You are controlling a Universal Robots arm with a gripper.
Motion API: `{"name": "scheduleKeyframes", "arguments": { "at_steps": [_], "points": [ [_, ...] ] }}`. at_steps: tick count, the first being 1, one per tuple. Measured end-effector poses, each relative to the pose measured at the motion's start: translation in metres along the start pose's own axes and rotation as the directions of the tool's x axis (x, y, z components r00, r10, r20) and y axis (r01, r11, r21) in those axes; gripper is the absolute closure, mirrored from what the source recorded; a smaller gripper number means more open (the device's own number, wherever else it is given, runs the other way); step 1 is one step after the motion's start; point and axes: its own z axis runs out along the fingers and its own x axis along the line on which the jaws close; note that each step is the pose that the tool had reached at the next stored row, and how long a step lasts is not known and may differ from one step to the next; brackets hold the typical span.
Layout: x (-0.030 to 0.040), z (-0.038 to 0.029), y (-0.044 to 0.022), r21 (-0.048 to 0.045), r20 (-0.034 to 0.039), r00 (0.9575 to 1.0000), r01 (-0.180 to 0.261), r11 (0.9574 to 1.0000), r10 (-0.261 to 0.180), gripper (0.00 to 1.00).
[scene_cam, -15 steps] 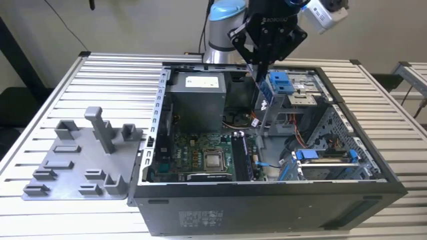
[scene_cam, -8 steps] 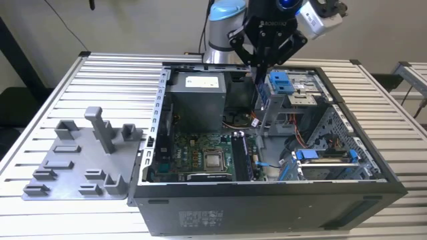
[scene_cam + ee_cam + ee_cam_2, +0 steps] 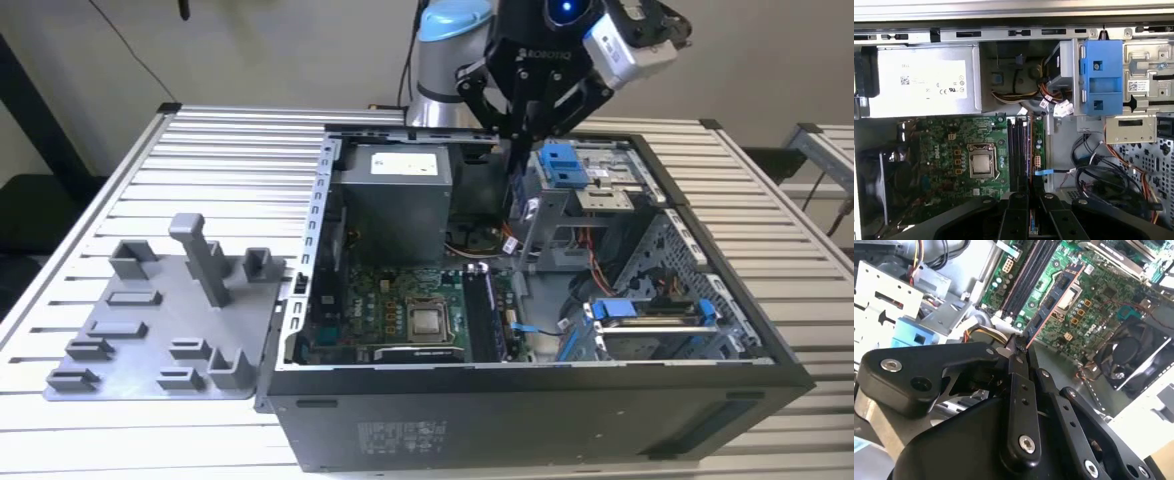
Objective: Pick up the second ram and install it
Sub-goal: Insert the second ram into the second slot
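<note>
My gripper (image 3: 521,128) hangs over the back part of the open computer case (image 3: 534,385), shut on the top end of a ram stick (image 3: 513,200) that points straight down. In the second wrist view the dark blue ram (image 3: 1056,300) with its orange edge runs out from my gripper (image 3: 1016,347) toward the motherboard. In the first wrist view the ram (image 3: 1030,150) shows edge-on, above the black memory slots (image 3: 1018,150) next to the processor socket (image 3: 981,165), and my gripper (image 3: 1029,202) is closed around it. The stick is still above the slots, not touching them.
A grey power supply (image 3: 394,200) fills the case's back corner at the exterior view's left. A blue drive bracket (image 3: 561,165) and loose cables (image 3: 1094,170) lie on the other side of the slots. A grey parts fixture (image 3: 160,310) stands on the slatted table outside the case.
</note>
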Motion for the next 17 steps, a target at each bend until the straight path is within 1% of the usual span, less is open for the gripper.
{"name": "scheduleKeyframes", "arguments": {
  "at_steps": [1, 2, 6, 10, 15, 17],
  "points": [
    [-0.0003, 0.0008, 0.0000, 0.0003, -0.0059, 1.0000, 0.000, 1.0000, 0.000, 0.85],
    [-0.0004, 0.0021, 0.0000, 0.0005, -0.0085, 1.0000, 0.000, 1.0000, 0.000, 0.85],
    [-0.0005, 0.0087, -0.0006, 0.0002, -0.0090, 1.0000, 0.000, 1.0000, 0.000, 0.85],
    [-0.0039, 0.0161, -0.0021, -0.0005, -0.0090, 1.0000, 0.000, 1.0000, 0.000, 0.85],
    [-0.0039, 0.0252, -0.0027, -0.0005, -0.0090, 0.9999, -0.005, 1.0000, 0.005, 0.85],
    [-0.0039, 0.0279, -0.0027, -0.0005, -0.0091, 0.9999, -0.005, 1.0000, 0.005, 0.85]
  ]
}}
